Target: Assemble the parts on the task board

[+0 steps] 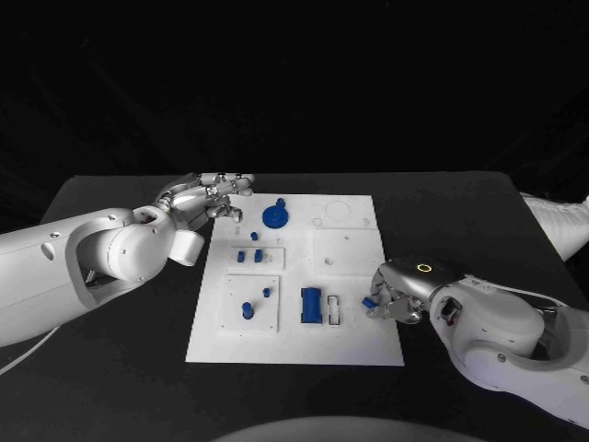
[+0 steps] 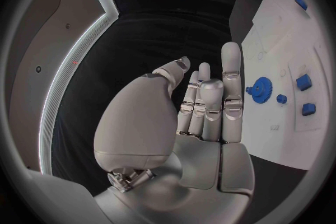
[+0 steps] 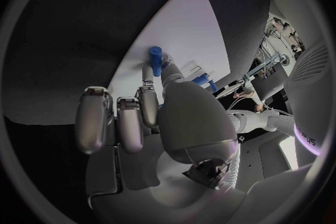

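Observation:
The white task board (image 1: 354,345) lies mid-table. On it sit a blue gear (image 1: 277,217), a few small blue pegs (image 1: 248,257), a blue knob (image 1: 248,311) and a blue block (image 1: 312,305). My right hand (image 1: 398,299) is at the board's right edge and pinches a small blue peg (image 1: 370,301) between thumb and finger; the right wrist view shows that peg (image 3: 156,57) at the fingertips of the hand (image 3: 161,117), over the board's edge (image 3: 189,22). My left hand (image 1: 213,196) hovers by the board's far left corner, fingers apart and holding nothing. The left wrist view shows this hand (image 2: 199,117) near the gear (image 2: 262,89).
A pale slot piece (image 1: 334,307) lies beside the blue block. Faint round outlines (image 1: 337,215) mark the board's far right part. A white cloth-like object (image 1: 560,221) lies off the table's right edge. Black table (image 1: 122,368) surrounds the board.

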